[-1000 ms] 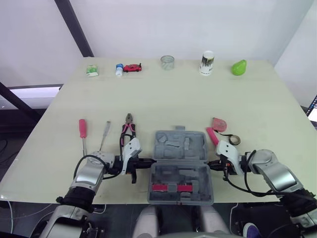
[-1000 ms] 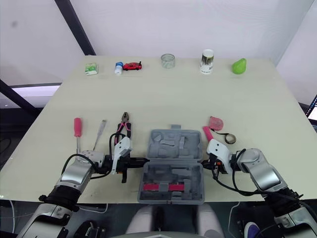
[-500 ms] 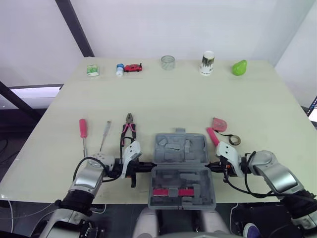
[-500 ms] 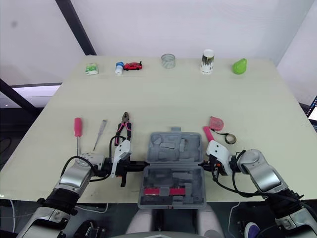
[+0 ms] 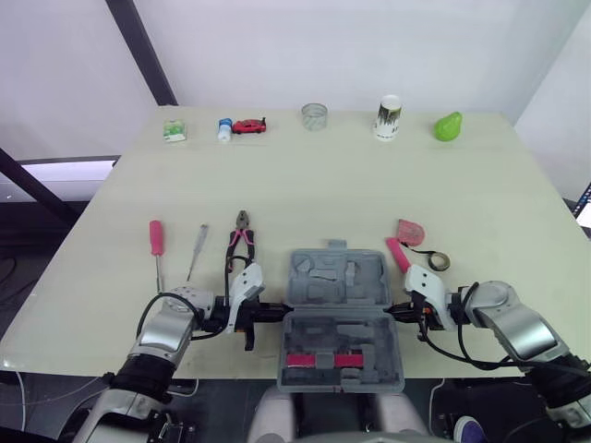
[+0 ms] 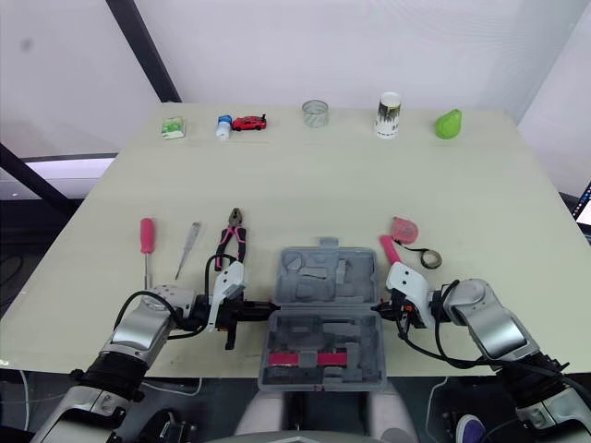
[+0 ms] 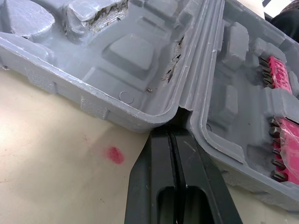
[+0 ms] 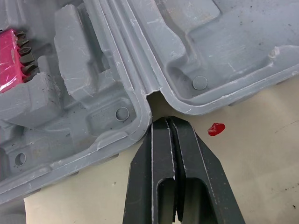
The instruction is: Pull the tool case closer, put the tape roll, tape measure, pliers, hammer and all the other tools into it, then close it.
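I see a grey tool case [image 5: 337, 277] with a pink bit rack [image 5: 323, 359] inside (cream bench [image 5: 323, 194] beneath, red dots [image 7: 114, 154]), and pink-handled pliers [image 5: 239, 238].

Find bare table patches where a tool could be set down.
The broad middle of the table is bare, between the far row, green box to green pear, and the pliers and tool case. Bare too: right of the tape roll. Crowded: either side of the case, with red screwdriver, tape measure, left gripper and right gripper.

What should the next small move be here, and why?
Probably back the shut left gripper and right gripper off the tool case hinge: the open case already reaches the near edge of the table, while pliers and tape roll lie outside.
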{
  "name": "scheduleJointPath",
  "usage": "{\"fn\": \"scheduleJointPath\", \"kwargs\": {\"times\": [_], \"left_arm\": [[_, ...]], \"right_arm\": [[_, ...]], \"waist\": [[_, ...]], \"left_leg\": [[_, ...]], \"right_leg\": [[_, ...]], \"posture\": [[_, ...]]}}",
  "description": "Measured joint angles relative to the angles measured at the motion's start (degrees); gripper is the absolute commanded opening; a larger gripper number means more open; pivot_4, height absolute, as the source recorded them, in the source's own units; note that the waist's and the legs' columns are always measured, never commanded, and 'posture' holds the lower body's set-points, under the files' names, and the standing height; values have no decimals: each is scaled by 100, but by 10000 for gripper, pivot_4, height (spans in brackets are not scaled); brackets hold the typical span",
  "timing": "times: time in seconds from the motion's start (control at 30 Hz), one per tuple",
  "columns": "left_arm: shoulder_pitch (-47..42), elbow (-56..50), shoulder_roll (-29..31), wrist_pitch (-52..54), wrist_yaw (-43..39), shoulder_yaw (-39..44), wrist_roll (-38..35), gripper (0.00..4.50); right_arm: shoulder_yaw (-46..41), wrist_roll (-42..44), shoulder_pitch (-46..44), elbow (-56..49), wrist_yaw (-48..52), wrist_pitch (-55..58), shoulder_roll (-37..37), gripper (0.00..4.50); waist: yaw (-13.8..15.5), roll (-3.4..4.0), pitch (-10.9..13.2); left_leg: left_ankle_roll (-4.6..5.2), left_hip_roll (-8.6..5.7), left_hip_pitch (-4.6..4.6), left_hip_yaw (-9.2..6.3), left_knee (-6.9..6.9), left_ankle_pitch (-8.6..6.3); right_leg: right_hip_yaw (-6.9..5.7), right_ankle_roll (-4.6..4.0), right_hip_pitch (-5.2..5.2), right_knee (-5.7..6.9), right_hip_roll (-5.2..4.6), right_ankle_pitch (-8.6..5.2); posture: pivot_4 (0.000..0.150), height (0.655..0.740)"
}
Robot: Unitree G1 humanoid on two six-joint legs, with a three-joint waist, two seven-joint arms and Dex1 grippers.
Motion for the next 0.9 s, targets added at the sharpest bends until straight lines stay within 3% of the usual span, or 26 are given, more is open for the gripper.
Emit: {"fn": "scheduleJointPath", "kwargs": {"times": [0.9], "left_arm": [[188, -268, 128, 231, -130, -92, -106, 280]], "right_arm": [[103, 140, 95, -250, 181, 322, -229, 0]], "waist": [[62, 0, 0]], "left_leg": [[0, 0, 0, 0, 0, 0]], "right_leg": [[0, -1, 0, -1, 0, -1]], "posture": [[1500, 7400]]}}
